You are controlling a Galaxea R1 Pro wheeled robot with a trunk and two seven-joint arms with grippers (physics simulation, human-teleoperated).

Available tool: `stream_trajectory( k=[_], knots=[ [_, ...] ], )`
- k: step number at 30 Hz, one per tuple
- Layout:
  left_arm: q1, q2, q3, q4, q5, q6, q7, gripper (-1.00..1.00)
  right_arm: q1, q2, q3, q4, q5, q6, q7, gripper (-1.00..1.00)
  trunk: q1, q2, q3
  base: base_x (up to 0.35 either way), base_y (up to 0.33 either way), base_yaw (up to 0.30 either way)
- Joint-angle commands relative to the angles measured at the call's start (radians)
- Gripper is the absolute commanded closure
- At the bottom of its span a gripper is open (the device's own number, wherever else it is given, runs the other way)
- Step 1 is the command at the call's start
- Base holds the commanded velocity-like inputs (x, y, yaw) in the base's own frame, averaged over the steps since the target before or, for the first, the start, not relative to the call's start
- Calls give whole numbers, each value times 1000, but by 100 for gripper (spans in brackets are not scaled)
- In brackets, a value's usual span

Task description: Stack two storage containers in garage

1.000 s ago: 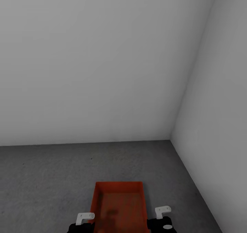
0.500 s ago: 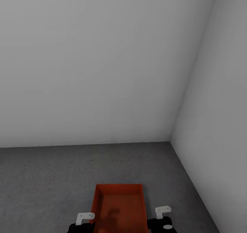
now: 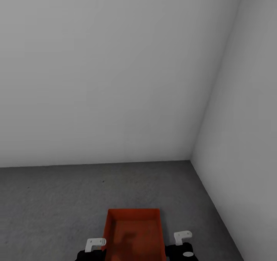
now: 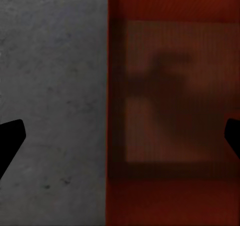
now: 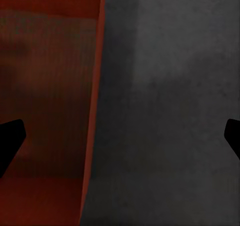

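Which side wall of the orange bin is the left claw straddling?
The left side wall of the storage container: the left claw is open, one finger over the floor, one inside. The right claw straddles the opposite wall.

Bare room corner, plain pale grey back wall meeting a second pale grey side wall on the right, dark grey speckled concrete floor below, soft even light, faint shading along the corner seam
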Motion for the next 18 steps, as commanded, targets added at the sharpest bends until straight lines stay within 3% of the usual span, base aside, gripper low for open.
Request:
stream_trajectory(
  k=[1, 18],
  knots=[
    [-1, 0, -8, 1, 10, -4, 1, -100, 0, 0, 7, -1, 4, 4, -7, -100, -4, 7, 2, 0, 0, 0],
    [-1, 0, -8, 2, 10, -4, 1, -100, 0, 0, 7, -1, 4, 4, -7, -100, -69, 126, 56, 0, 0, 0]
  ],
)
